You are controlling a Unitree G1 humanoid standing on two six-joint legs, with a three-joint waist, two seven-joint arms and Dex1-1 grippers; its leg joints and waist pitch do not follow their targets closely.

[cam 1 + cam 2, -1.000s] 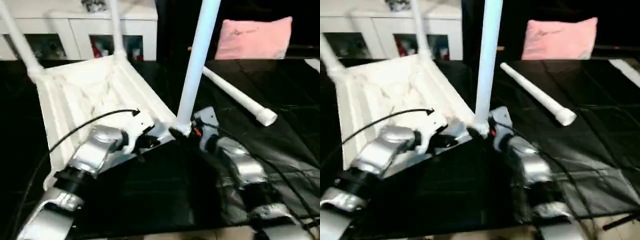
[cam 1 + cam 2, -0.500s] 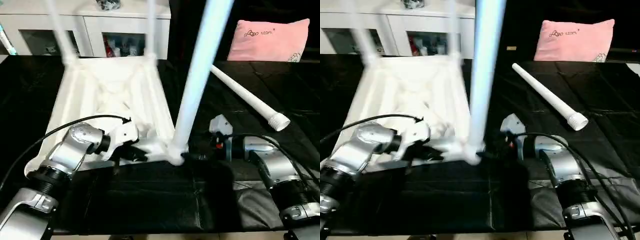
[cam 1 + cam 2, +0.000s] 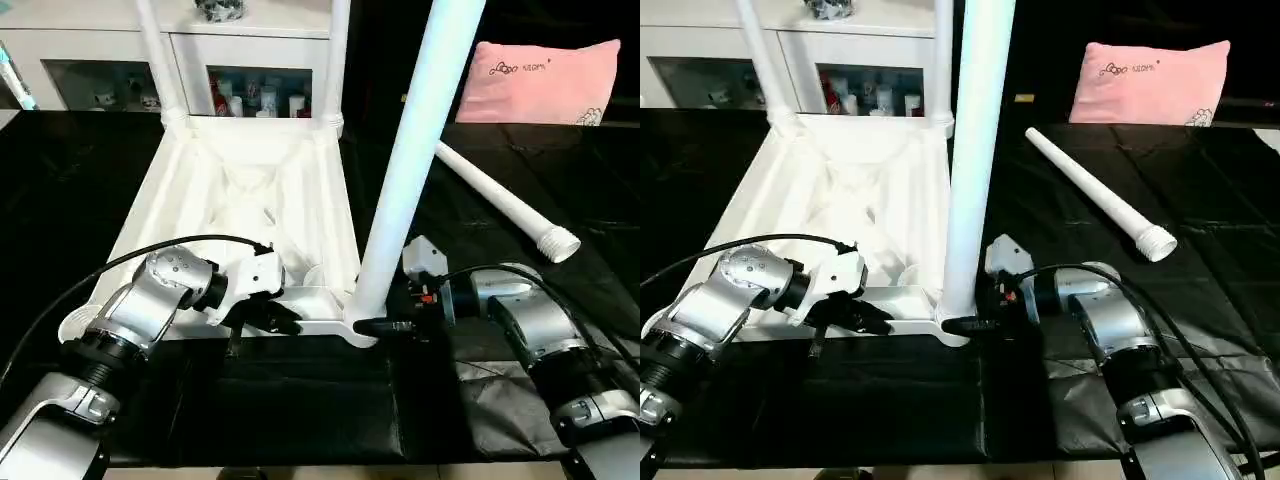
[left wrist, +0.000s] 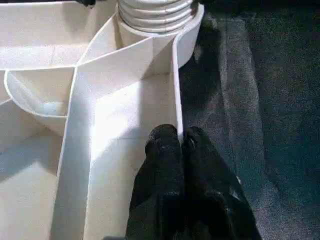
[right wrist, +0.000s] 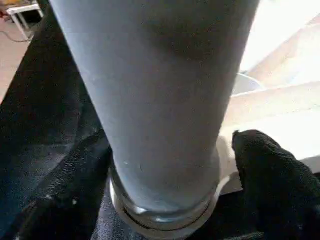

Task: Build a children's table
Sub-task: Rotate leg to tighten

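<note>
White table (image 3: 300, 400): tabletop (image 3: 240, 190) underside up. Left gripper (image 4: 179, 142) pinches its rim. Upright leg (image 3: 400, 190) between right gripper (image 5: 165, 165) fingers, grip unclear.

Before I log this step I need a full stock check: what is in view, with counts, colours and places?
Tabletop: one, white, upside down on the black mat.
Fitted legs: three, white, upright in corner sockets, two far, one near.
Loose leg: one, white, lying on the mat, right of the tabletop.
Mat: one, black.
Cushion: one, pink, far right.
Cabinet: one, white, glass doors, behind.
Left gripper: pinching the tabletop's near rim.
Right gripper: fingers either side of the near leg's base.
</note>
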